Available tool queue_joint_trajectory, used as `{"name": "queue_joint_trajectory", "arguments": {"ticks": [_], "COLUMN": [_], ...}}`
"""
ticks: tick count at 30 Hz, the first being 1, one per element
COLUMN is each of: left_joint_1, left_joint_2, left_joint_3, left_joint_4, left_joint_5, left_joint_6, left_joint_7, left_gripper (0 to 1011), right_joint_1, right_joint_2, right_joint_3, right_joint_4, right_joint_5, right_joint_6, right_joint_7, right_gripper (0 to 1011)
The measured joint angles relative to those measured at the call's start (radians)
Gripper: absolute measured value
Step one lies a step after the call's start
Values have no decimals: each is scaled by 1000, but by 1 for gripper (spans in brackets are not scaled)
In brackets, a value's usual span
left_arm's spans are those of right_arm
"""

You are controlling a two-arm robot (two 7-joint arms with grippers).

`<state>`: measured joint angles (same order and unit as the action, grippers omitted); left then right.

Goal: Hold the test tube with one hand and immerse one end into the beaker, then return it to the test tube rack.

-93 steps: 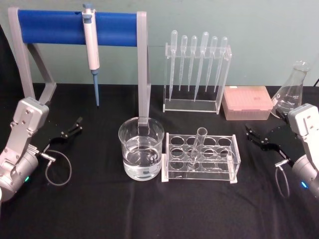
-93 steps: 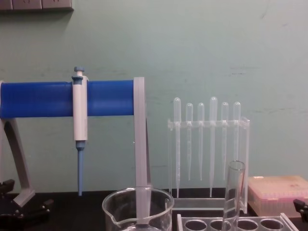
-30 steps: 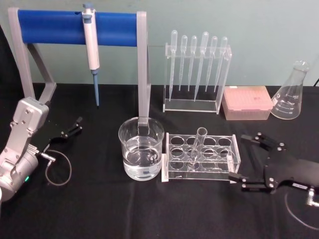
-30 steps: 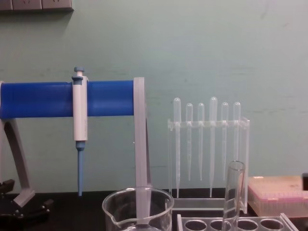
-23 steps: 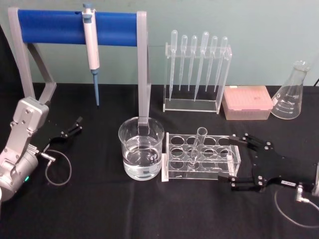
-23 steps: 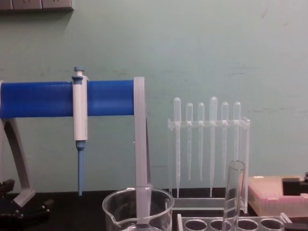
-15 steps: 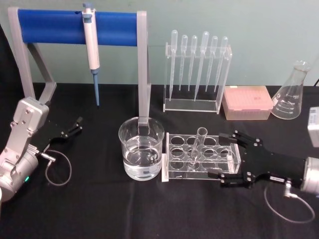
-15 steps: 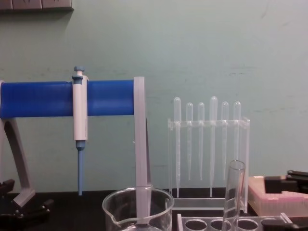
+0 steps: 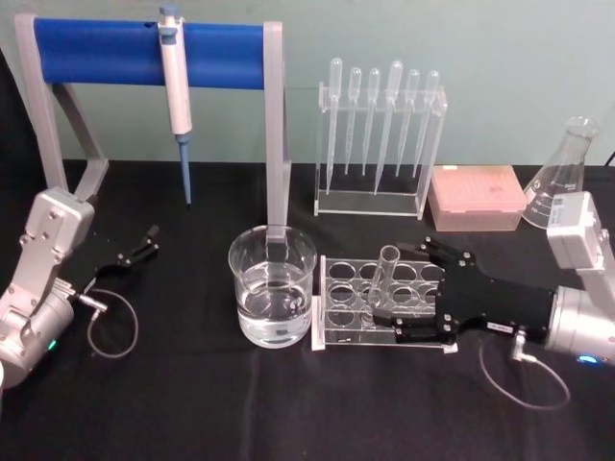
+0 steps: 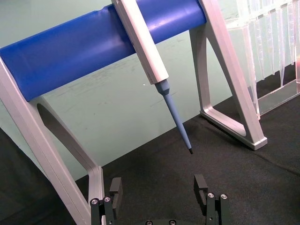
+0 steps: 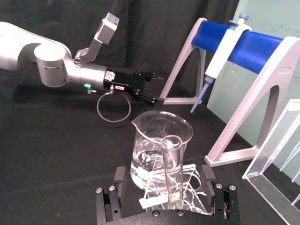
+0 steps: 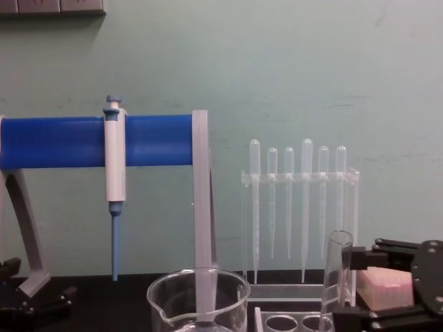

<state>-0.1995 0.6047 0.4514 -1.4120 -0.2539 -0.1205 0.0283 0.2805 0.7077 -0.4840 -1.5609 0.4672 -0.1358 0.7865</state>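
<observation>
While the right end effector (image 9: 394,285) reaches in from the centre right of the frame, its fingers stand spread to either side of the test tube (image 9: 381,277); the right wrist view shows a gap on each side. That tube leans in the clear test tube rack (image 9: 336,336) at centre, on the black desk (image 9: 288,403). Just left of the rack stands the beaker (image 9: 272,288), holding clear liquid. At middle left the left end effector (image 9: 142,246) rests idle, fingers spread. At upper left a pipettor (image 9: 175,86) hangs.
</observation>
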Motion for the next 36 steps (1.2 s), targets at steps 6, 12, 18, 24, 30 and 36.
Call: {"name": "queue_joint_trajectory", "arguments": {"ticks": [6, 12, 18, 24, 30, 36], "left_joint_1": [0, 0, 0, 0, 0, 0], "left_joint_2": [0, 0, 0, 0, 0, 0], "left_joint_3": [0, 0, 0, 0, 0, 0], "left_joint_4": [0, 0, 0, 0, 0, 0], "left_joint_5": [0, 0, 0, 0, 0, 0], "left_joint_6": [0, 0, 0, 0, 0, 0], "left_joint_7": [0, 0, 0, 0, 0, 0], "left_gripper": [1000, 1000, 1000, 1000, 1000, 1000], "right_joint_1": [25, 24, 23, 22, 22, 21], "right_joint_2": [-28, -26, -25, -24, -24, -23], "right_joint_3": [-13, -13, -12, -11, -11, -10], "right_joint_4": [27, 26, 24, 23, 22, 21], "right_joint_5": [-17, -16, -16, -16, -15, -14], "right_joint_6": [-10, -10, -10, -10, -10, -10], "right_joint_7": [-11, -11, -11, -11, -10, -10], "right_gripper": [1002, 1002, 964, 787, 630, 426]}}
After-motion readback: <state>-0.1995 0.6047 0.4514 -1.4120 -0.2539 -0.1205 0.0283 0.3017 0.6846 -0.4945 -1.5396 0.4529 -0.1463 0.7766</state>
